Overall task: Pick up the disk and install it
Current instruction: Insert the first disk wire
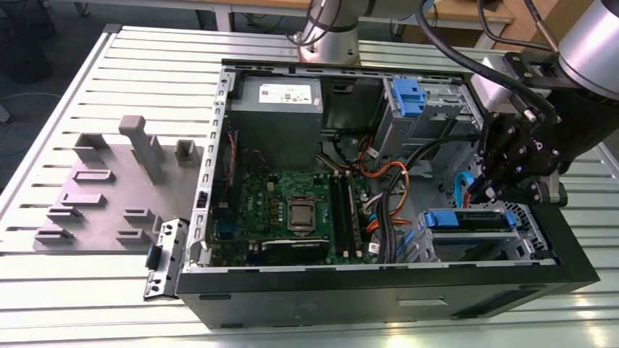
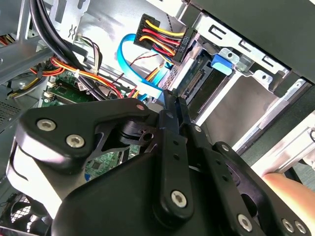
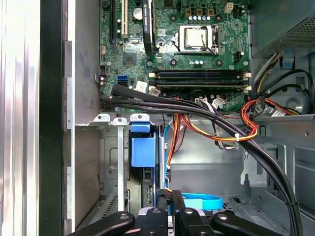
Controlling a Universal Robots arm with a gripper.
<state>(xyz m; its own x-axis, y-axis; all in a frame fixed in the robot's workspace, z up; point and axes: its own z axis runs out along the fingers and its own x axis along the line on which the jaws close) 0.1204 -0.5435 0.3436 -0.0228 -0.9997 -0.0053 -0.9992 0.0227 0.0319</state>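
Exterior view: the disk (image 1: pixel 471 220) is seen seated in the drive cage (image 1: pixel 425 250) at about four o'clock in the open computer case (image 1: pixel 387 290), so installation is judged nearly finished. The gripper (image 1: pixel 486 190), just above it, has its fingers drawn narrow with nothing between them. Any further move calls for care around the orange and black cables (image 3: pixel 216 125) and the blue ribbon cable (image 2: pixel 142 73) crowding the bay.

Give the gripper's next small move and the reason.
Probably a short push along the bay: the gripper, shut, has its tips at the connector end of the disk, which lies in the drive cage. Whether the disk is fully seated cannot be told.
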